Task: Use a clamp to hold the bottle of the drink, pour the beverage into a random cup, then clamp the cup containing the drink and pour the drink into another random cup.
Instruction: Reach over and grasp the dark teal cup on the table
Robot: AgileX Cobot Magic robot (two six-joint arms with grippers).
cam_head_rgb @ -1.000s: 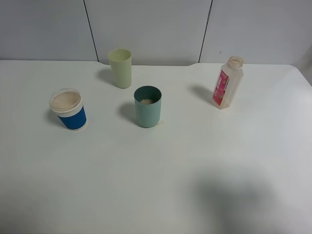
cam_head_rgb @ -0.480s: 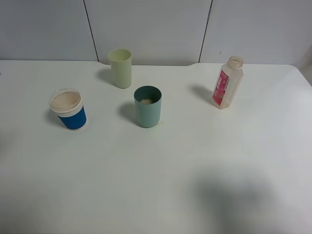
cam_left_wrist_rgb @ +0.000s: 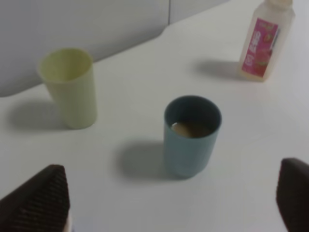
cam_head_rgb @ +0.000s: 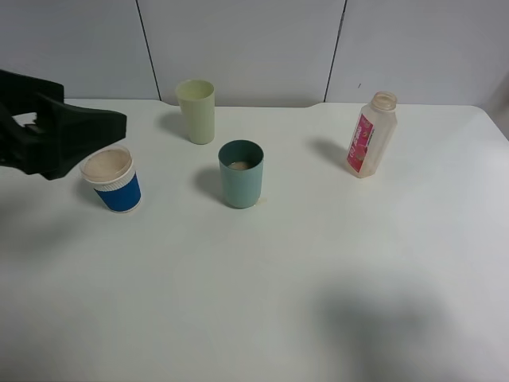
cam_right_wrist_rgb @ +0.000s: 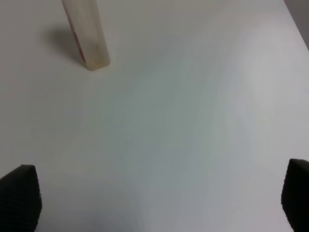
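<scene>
The left pincer [cam_head_rgb: 89, 139] has just swung in from the left edge, where the table [cam_head_rgb: 262, 302] was bare half a second ago. Its jaws stand apart, gripping nothing, and it hangs over the far-left side of the blue cup [cam_head_rgb: 119, 193]. The teal cup [cam_left_wrist_rgb: 190, 145], upright mid-table with some tan drink [cam_left_wrist_rgb: 190, 129] inside, sits to its right, apart and lined up between the fingers. This is likely the reach for the second pour. The bottle [cam_head_rgb: 371, 135] stands far right. The right pincer [cam_right_wrist_rgb: 157, 198] is spread wide and empty.
</scene>
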